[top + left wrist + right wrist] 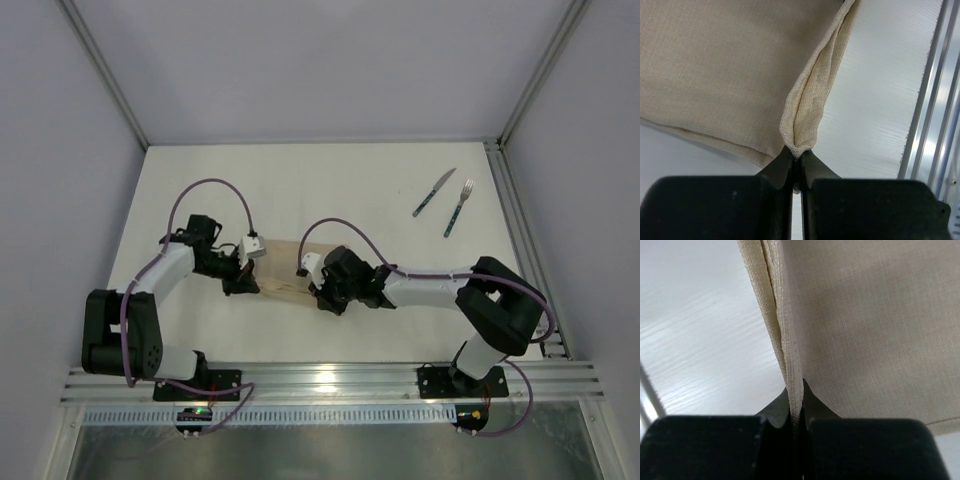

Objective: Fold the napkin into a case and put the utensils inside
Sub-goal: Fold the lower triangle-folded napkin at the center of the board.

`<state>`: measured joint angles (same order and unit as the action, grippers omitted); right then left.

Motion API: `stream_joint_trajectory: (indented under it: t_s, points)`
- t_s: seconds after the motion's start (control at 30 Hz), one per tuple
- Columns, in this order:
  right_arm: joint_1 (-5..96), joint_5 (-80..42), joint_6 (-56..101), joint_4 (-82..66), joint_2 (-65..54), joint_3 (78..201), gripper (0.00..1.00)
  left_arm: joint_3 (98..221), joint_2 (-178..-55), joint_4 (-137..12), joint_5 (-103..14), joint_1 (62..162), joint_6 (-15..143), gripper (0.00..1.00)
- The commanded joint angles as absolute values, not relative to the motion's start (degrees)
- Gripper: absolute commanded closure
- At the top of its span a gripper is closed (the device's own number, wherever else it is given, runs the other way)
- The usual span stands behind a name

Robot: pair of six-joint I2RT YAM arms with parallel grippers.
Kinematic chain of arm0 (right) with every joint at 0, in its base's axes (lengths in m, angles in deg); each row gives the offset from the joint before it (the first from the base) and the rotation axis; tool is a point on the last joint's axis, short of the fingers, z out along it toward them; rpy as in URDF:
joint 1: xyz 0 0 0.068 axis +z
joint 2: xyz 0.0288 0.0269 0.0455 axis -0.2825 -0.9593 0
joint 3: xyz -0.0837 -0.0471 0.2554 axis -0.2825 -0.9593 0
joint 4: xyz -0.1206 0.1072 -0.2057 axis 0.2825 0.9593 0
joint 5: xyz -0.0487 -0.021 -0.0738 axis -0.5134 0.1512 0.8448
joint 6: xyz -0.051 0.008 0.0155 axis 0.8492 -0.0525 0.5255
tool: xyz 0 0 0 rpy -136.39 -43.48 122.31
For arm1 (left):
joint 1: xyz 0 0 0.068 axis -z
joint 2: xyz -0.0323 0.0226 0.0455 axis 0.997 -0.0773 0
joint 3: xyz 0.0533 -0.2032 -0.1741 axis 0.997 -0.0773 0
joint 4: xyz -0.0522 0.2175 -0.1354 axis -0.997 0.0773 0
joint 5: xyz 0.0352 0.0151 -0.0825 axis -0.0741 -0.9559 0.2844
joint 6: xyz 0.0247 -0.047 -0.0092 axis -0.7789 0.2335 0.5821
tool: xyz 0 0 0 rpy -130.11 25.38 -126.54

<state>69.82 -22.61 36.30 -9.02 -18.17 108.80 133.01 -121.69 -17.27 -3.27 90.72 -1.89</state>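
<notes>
The beige napkin [285, 268] lies folded on the white table between my two grippers, partly hidden by them. My left gripper [243, 285] is shut on the napkin's near left corner [799, 145], where the hem bunches into a raised fold. At the near right edge, my right gripper [326, 298] is shut on the napkin's stitched hem [796, 395]. The knife [434, 192] and the fork [459, 208], silvery with dark teal handles, lie side by side at the far right of the table, well away from both grippers.
An aluminium rail [330, 380] runs along the near table edge, seen too in the left wrist view [935, 100]. A metal frame post [525, 250] borders the table on the right, just beyond the fork. White walls enclose the back and sides.
</notes>
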Motion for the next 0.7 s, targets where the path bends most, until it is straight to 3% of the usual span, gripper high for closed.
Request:
stream_joint_trajectory:
  t_s: [0.0,0.13,0.33,0.43,0.57,0.67]
  points:
    - [69.49,-33.29,35.07,2.27,-15.49,110.04,0.96,134.61,-119.06,-10.03,-5.33,89.44,-4.05,1.00]
    - [66.69,-45.97,35.07,6.67,-19.87,115.03,0.96,135.83,-119.57,-6.95,-4.19,89.09,-1.60,1.00]
    - [60.19,-54.68,33.23,6.15,-26.72,119.61,0.96,141.36,-125.90,-7.55,-0.85,83.57,5.76,0.99]
    - [55.88,-58.81,30.25,3.52,-28.49,120.32,0.91,144.09,-130.81,-9.49,-0.94,82.58,10.17,0.96]
    - [53.59,-59.44,27.60,1.14,-33.23,121.55,0.79,147.08,-135.83,-11.33,-1.81,82.76,15.10,0.96]
    - [53.06,-58.66,26.55,1.14,-34.03,121.99,0.61,147.87,-138.56,-11.77,-2.78,82.67,16.59,0.98]
